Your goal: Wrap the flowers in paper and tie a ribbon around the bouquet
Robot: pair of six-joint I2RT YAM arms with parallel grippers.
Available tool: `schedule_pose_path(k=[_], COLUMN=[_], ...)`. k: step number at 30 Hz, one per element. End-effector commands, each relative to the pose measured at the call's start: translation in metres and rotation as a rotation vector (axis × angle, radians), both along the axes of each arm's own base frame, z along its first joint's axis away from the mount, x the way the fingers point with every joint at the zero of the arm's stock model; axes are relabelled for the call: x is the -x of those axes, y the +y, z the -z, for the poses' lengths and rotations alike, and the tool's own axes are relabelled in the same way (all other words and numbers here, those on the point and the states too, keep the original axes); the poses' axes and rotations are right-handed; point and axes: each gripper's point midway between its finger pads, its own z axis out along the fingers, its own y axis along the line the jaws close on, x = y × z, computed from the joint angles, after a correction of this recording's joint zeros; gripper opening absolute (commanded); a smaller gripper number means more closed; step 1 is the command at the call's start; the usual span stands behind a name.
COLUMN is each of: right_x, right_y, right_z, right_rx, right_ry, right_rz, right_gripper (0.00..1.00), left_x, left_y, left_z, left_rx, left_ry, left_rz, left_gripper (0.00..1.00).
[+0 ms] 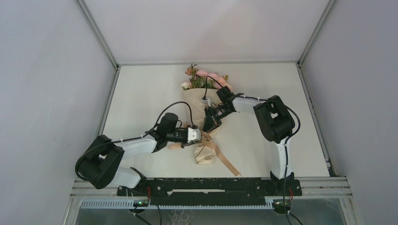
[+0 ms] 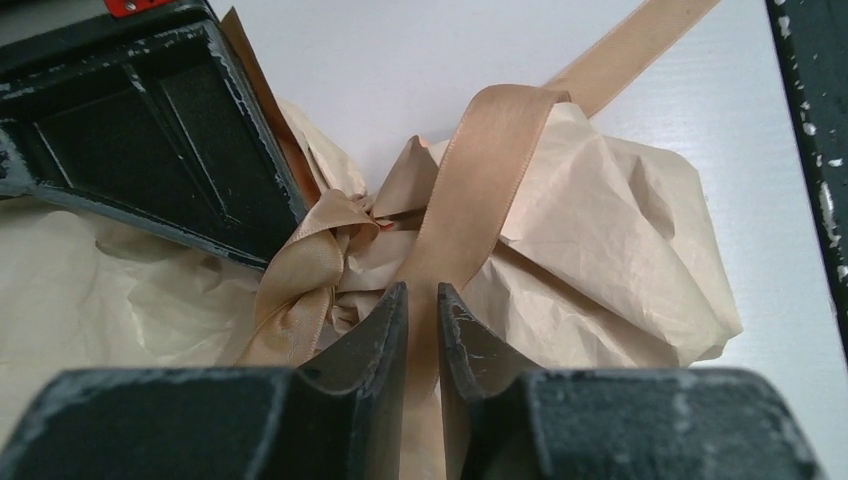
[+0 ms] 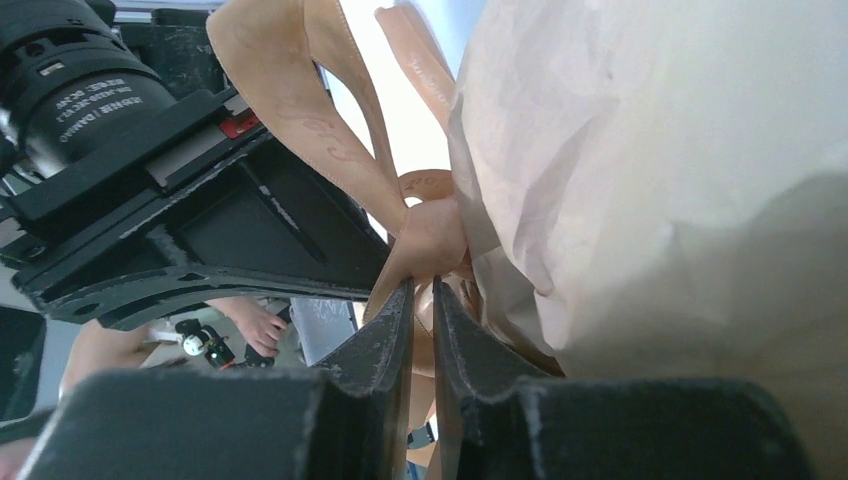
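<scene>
On the white table, flowers wrapped in paper are laid flat, with the ribbon end trailed alongside.

Pink flowers in crinkled tan paper, peach ribbon around its neck

soft, even light is coming from overhead in the top view, leaving the table pale and laying only faint shadows just beside the paper. in the left wrist view the paper's creases are showing crisply, while the table beyond it is glaring white and the left gripper below it is going dark and soft. in the right wrist view the paper is washing out and blurring, greying toward its lower part; left of it, strong backlight is glowing through the ribbon, and the right gripper is sitting in shadow.
</scene>
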Motion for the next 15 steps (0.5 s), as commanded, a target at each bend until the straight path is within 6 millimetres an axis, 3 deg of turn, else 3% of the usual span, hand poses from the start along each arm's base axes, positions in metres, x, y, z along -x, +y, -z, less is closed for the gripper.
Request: schedule_pose_path(k=[1,11,15], right_x=[-0.002,0.001,0.001], right_y=[0.004,0.004,0.004], right_z=[-0.022,-0.017,-0.016], right_rx=[-0.088,-0.083,-0.075], right_ry=[-0.032,-0.045,-0.047], right_rz=[-0.019,-0.035,-0.033], right_gripper=[0.20,0.21,0.21], left_x=[-0.017,-0.041,-0.029], left_y=[-0.007,-0.006,-0.002], left_z=[-0.012,-0.016,-0.021], left_rx=[0.004,-0.008,0.001], left_ry=[-0.095,-0.174,-0.148], left_rz=[0.018,-0.061,0.008], left_gripper=[0.22,0.18,0.33])
